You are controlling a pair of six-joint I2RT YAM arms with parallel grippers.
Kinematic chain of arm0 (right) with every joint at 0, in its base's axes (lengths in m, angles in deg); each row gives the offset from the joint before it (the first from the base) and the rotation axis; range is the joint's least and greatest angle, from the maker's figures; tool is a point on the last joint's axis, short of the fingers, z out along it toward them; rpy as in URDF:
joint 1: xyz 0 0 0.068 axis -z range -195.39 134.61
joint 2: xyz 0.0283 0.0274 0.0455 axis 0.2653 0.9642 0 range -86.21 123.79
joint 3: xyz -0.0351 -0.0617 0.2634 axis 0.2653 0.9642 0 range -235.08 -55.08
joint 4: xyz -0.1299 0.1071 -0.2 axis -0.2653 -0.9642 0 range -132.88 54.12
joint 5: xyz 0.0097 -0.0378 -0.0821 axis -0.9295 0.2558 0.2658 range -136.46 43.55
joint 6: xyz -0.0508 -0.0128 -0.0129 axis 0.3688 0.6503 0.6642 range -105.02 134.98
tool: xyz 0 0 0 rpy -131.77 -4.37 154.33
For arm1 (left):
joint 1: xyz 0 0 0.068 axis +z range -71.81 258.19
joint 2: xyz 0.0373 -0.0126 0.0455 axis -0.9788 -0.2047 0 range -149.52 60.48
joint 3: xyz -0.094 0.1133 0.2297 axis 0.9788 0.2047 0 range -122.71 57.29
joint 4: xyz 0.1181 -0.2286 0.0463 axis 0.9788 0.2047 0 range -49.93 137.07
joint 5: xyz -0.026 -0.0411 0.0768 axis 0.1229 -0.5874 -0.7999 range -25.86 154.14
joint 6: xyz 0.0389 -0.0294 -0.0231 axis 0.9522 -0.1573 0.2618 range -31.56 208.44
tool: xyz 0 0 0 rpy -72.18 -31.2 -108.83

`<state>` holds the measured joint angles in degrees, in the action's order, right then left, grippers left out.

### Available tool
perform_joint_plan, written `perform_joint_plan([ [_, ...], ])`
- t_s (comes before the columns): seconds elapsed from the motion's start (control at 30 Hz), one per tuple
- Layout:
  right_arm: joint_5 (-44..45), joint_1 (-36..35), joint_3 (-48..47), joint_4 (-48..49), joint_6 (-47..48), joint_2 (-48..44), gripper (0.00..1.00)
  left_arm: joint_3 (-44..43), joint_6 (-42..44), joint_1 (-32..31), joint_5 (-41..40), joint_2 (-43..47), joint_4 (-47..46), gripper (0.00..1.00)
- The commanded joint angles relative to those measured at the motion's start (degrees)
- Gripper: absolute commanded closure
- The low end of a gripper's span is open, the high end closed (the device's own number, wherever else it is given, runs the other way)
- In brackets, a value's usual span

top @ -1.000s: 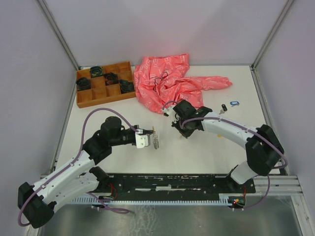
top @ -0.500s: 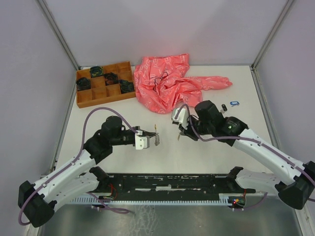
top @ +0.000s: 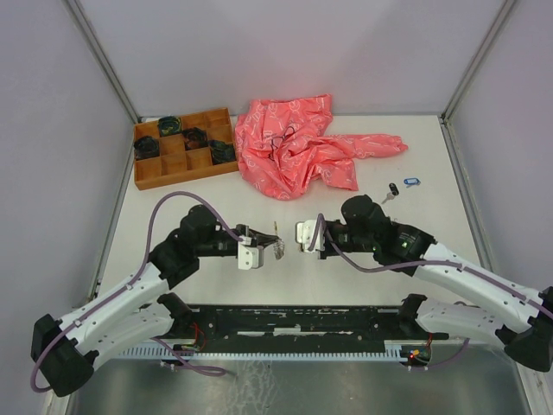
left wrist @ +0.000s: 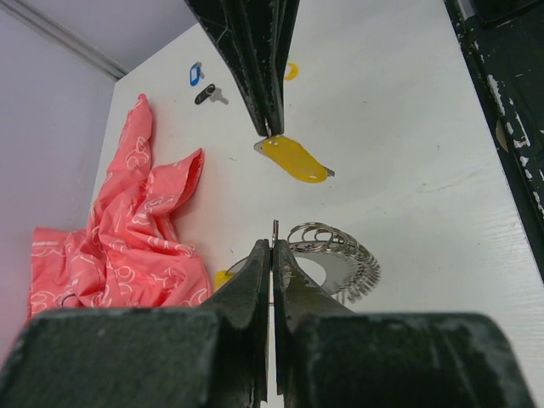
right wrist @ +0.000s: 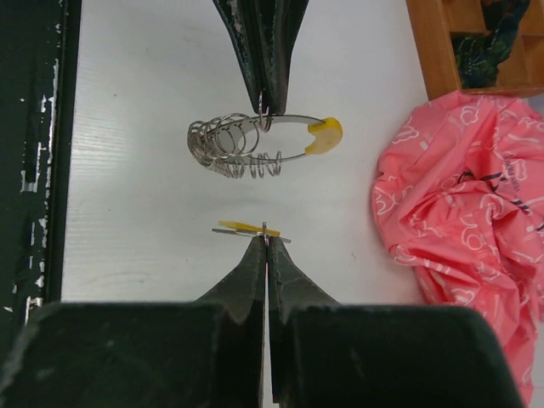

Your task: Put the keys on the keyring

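Observation:
My left gripper (top: 275,247) is shut on the keyring (left wrist: 333,255), a loop of silvery coiled wire with a yellow segment (right wrist: 325,132), and holds it above the table. My right gripper (top: 303,237) is shut on a yellow-tagged key (right wrist: 245,227), held flat a short way from the ring and apart from it. In the left wrist view that key (left wrist: 294,160) hangs at the tips of the right fingers (left wrist: 259,76). In the right wrist view the left fingers (right wrist: 263,51) pinch the ring's wire (right wrist: 246,140). A black-tagged key (top: 392,189) and a blue-tagged key (top: 411,181) lie at the right.
A crumpled pink cloth (top: 298,147) lies at the back centre. A wooden compartment tray (top: 173,164) with dark coiled bundles stands at the back left. A black rail (top: 302,318) runs along the near edge.
My right arm has risen and moved slightly left with the yellow key, ending close to the right of the left gripper. The left gripper with the keyring moved slightly nearer.

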<state>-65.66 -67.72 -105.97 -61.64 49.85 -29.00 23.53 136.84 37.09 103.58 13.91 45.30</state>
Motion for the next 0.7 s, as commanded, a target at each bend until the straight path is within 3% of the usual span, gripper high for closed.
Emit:
perform_joint_plan([
  [0.0, 3.2, -2.3, 1.0, 8.8, 4.0, -1.5, 0.99, 0.3, 4.2, -2.3, -2.6, 1.1, -4.7, 0.97],
  [0.67, 16.8, -11.7, 1.8, 13.6, 9.5, 3.7, 0.99, 5.1, -2.5, -3.2, -3.9, 3.1, -16.5, 0.97],
])
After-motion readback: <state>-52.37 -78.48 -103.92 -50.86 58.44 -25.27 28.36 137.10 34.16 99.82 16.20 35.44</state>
